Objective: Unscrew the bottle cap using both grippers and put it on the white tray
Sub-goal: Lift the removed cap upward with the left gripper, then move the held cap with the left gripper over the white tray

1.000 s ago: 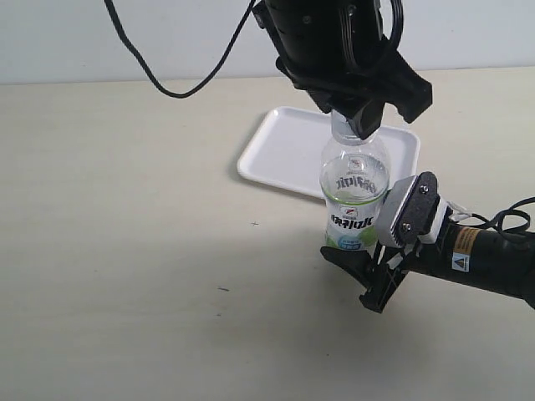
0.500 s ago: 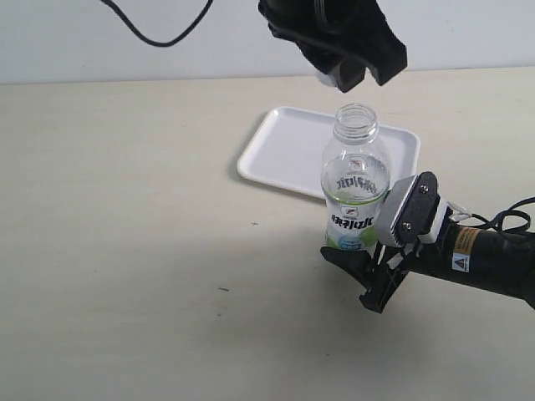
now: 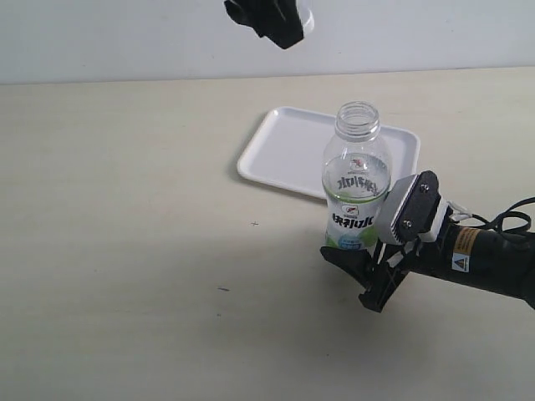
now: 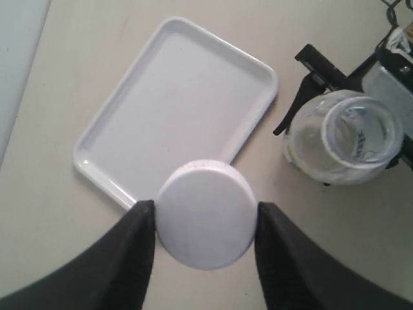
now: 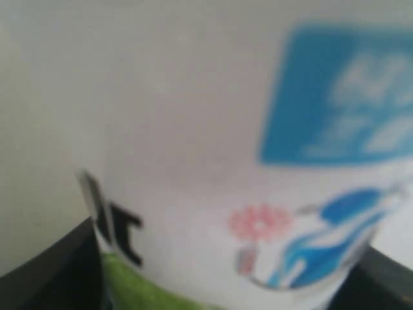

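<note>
The clear bottle (image 3: 357, 188) stands upright on the table with its threaded neck bare; the left wrist view shows its open mouth (image 4: 359, 134) from above. My right gripper (image 3: 368, 255) is shut on the bottle's lower body, whose label (image 5: 258, 161) fills the right wrist view. The white bottle cap (image 4: 206, 214) sits between the black fingers of my left gripper (image 4: 206, 216), which is shut on it. That gripper (image 3: 280, 21) hangs high at the top of the exterior view, up and left of the bottle. The white tray (image 3: 284, 150) lies behind the bottle, and below the cap in the left wrist view (image 4: 168, 110).
Beige tabletop (image 3: 125, 251) spreads to the left and front. The right arm's white-grey block (image 3: 410, 209) and yellow sticker (image 3: 461, 263) sit right of the bottle. A pale wall (image 3: 125, 42) runs behind the table.
My left gripper has lifted the cap off the bottle's neck and carried it up and to the left. The bottle and right gripper have stayed put.
</note>
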